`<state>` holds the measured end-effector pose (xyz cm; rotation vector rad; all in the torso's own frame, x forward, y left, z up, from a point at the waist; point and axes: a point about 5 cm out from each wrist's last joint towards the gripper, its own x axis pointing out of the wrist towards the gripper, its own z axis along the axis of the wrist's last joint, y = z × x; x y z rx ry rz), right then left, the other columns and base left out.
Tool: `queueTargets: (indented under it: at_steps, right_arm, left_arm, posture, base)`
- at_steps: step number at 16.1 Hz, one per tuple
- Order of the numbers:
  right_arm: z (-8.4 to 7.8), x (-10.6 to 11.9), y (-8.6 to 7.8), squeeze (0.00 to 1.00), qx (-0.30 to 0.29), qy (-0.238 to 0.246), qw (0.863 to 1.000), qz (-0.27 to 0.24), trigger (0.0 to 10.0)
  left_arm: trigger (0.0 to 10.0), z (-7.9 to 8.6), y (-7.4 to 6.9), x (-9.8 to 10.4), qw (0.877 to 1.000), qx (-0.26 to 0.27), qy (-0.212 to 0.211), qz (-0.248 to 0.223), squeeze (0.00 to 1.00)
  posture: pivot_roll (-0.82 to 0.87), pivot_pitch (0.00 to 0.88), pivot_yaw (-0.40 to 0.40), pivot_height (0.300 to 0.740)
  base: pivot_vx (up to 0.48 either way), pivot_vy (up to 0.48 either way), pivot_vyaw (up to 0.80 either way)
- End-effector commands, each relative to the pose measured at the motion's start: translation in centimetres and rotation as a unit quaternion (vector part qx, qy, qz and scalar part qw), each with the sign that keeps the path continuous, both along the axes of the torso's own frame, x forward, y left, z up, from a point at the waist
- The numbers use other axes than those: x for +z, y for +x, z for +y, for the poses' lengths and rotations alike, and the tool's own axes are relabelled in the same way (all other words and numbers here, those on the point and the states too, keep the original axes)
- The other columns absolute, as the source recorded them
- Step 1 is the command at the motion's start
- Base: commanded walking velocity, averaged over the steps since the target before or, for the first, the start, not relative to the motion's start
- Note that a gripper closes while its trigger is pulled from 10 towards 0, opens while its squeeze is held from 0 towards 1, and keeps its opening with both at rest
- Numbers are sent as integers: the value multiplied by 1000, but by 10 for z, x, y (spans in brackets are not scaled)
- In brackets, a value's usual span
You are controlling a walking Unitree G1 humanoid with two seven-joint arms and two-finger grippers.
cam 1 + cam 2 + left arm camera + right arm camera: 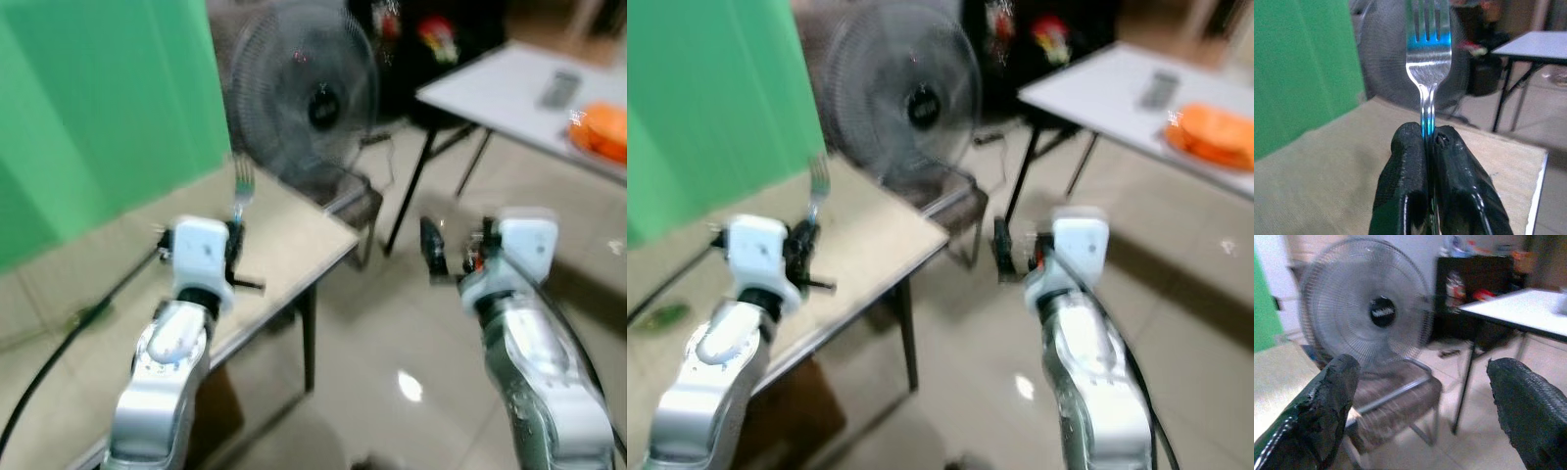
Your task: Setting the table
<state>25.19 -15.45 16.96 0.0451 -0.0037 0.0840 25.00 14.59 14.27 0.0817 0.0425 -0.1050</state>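
Fork [1427, 58] stands upright in my left gripper [1429, 134], handle pinched tight between the two black fingers [1405, 181], tines up and well clear of them. In the head views I see the same fork [241, 186] rising just above the left gripper [233, 245]. Below that gripper lies the beige tabletop [284, 245], its corner edge just ahead and to the right of it. Beyond the fork stands a grey fan [304, 93], with a green screen [98, 108] off to the left. My right gripper [1422, 396] hangs over the floor [392, 323] with its fingers spread wide, nothing between them; past it I see the fan [1369, 303] and a chair [1396, 406]. Far right of it sits a white tabletop [509, 93] carrying something orange [600, 132]. The head views are blurred.
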Motion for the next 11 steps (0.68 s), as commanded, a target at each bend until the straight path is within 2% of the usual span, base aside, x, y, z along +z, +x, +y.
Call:
queueTargets:
  at_steps: [1,2,4,6,7,11]
  right_arm:
    - [-2,-15,-2,0,-5,3,999,47,10000]
    - [1,-19,-3,0,18,23,998,61,10000]
    - [5,-26,-5,0,30,20,997,71,10000]
    - [7,-26,-6,0,37,18,996,78,10000]
    - [11,-30,-8,0,49,1,994,97,10000]
    - [11,-28,-10,0,50,-3,995,86,10000]
  left_arm:
    - [10000,3,0,4,1000,9,12,-11,0]
    - [10000,5,0,6,1000,11,15,-15,0]
    - [10000,4,2,6,1000,3,22,-16,0]
    - [10000,4,0,7,1000,2,25,-14,0]
    - [10000,3,-2,7,999,1,29,-13,0]
    - [10000,0,0,7,1000,-8,26,-14,0]
  posture:
    - [15,0,6,740]
    - [20,0,2,740]
    - [24,0,4,740]
    - [29,0,-5,740]
    - [34,0,-3,740]
    - [19,0,16,740]
  base:
    - [0,0,-756]
    - [0,0,-756]
    - [0,-124,-203]
    - [0,-381,0]
    - [0,-461,0]
    - [0,-461,0]
